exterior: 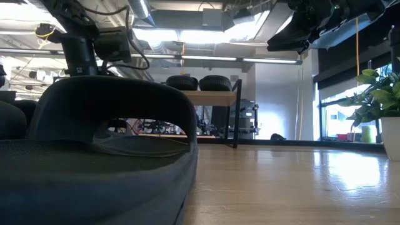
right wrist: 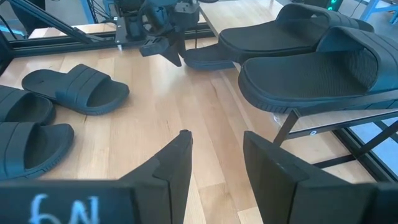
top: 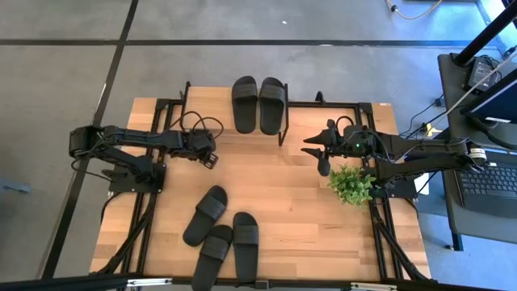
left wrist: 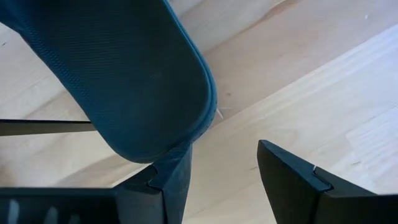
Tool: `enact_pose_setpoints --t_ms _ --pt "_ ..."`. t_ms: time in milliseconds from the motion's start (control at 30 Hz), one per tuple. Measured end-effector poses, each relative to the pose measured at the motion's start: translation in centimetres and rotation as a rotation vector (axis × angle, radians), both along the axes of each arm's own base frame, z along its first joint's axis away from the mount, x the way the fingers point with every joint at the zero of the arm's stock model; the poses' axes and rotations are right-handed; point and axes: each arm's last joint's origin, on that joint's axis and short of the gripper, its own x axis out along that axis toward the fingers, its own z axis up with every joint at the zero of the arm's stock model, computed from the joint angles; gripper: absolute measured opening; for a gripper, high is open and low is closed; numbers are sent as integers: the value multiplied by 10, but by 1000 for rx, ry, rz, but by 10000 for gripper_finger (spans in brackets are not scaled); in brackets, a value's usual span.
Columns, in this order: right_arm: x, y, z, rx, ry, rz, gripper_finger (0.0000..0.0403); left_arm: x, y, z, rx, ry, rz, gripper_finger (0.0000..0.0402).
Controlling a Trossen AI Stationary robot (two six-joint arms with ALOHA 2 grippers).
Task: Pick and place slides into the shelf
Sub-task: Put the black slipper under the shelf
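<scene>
Two black slides (top: pixel 245 103) (top: pixel 272 105) lie side by side on the shelf's plank top (top: pixel 234 139) at the table's far edge. Another slide (right wrist: pixel 208 57) lies under that top, one end sticking out toward the left arm. Three slides (top: pixel 206 214) (top: pixel 214 255) (top: pixel 246 246) lie flat on the table near its front. My left gripper (top: pixel 212 159) is open just in front of the shelf, at the lower slide's rounded end (left wrist: pixel 137 81). My right gripper (top: pixel 315 155) is open and empty in the air to the right of the shelf. My left gripper is open, and one fingertip (left wrist: pixel 181 163) stands right at the rim of the lower slide's rounded end (left wrist: pixel 186 134). I cannot tell whether it touches the slide. The other finger (left wrist: pixel 292 180) is clear of it.
A small potted plant (top: pixel 350 184) stands on the table just in front of my right arm. The shelf's thin black legs (top: pixel 283 133) stand between the two grippers. One front slide (exterior: pixel 94 156) fills the low view's left. Bare tabletop (top: pixel 283 194) lies in the middle.
</scene>
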Motion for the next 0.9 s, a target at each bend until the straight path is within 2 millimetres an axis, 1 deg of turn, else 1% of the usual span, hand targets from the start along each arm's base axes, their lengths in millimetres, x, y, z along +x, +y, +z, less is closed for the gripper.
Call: enact_pose_setpoints --t_ms 300,600,767,900 --pt "0 0 0 0 1 0 145 -1 2 0 -31 -10 5 176" --pt "0 0 0 -1 1 1 145 2 -5 -1 -82 -26 -32 176" --pt "0 0 0 -1 1 0 145 4 -12 -1 -148 -44 -77 176" --pt "0 0 0 -2 1 1 145 12 -19 7 -157 -72 -129 176"
